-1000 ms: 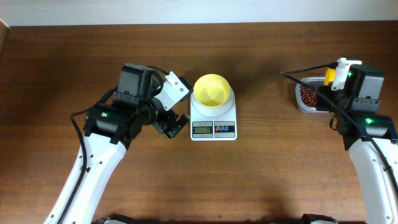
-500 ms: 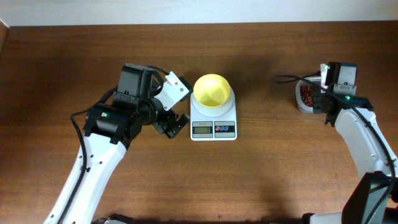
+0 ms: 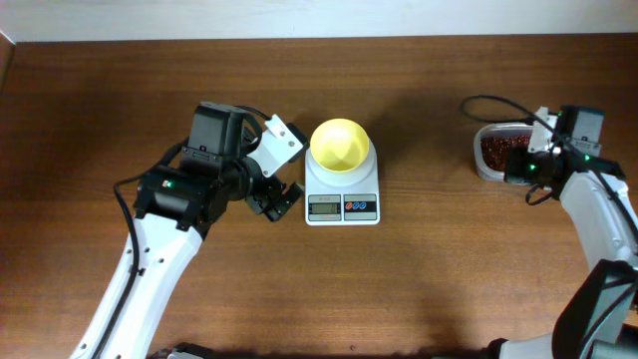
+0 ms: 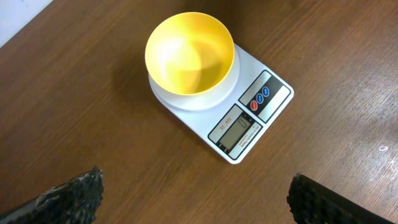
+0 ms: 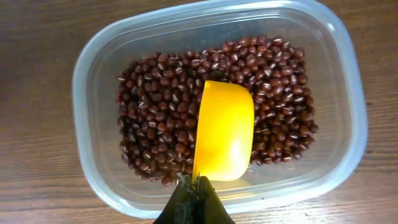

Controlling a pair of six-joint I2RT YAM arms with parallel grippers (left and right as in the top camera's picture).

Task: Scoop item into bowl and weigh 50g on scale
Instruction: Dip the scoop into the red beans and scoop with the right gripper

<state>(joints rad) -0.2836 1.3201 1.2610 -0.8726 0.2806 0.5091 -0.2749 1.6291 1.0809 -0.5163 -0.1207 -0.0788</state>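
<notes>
The pale yellow bowl (image 3: 340, 143) stands empty on the white scale (image 3: 342, 192); both show in the left wrist view, bowl (image 4: 189, 53) on scale (image 4: 249, 118). My left gripper (image 3: 275, 202) is open and empty, just left of the scale. The red-brown beans (image 5: 155, 106) fill a clear container (image 5: 99, 180), seen overhead at far right (image 3: 495, 152). My right gripper (image 5: 194, 193) is shut on the handle of a yellow scoop (image 5: 225, 130), whose empty cup hangs over the beans.
The table is dark brown wood (image 3: 419, 279). A black cable (image 3: 478, 100) loops from the right arm above the container. The table's back edge meets a pale wall (image 3: 319, 15).
The right arm has shifted over the container, first left, then back right and a little toward the front. The left arm, bowl and scale have not moved.
</notes>
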